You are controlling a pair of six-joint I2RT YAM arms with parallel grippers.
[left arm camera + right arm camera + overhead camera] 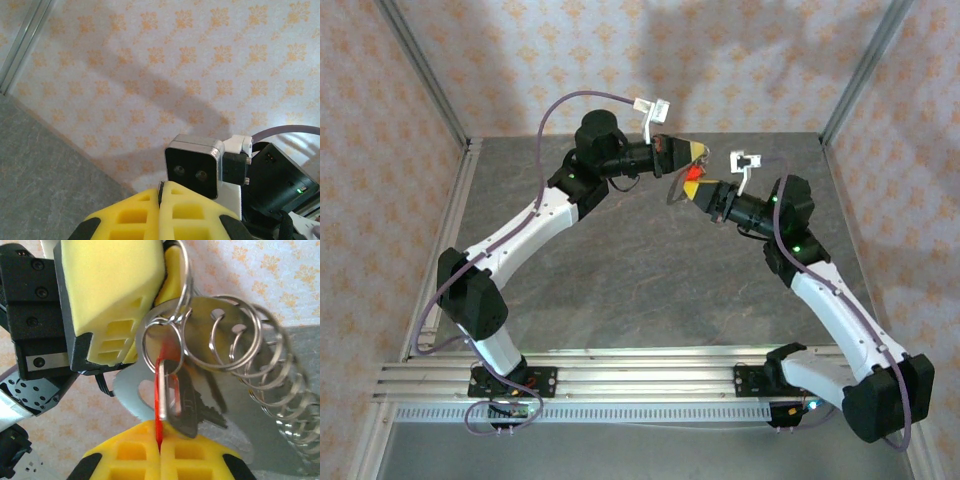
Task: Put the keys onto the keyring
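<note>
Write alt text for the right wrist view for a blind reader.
Close-up: the yellow right fingers, shut at the bottom edge, pinch a red key edge-on, its top at a silver keyring. The yellow left fingers, upper left, hold that keyring, whose linked rings trail right over grey table and patterned wall.

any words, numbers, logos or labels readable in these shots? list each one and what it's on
There is no readable text.
On the red-headed silver key, any stamp on the blade is too blurred to read.
On the cluster of silver metal split rings, no lettering shows.
On the grey box-shaped wrist camera, no label shows.
On the orange-patterned wallpaper there are floral motifs but no words.
</note>
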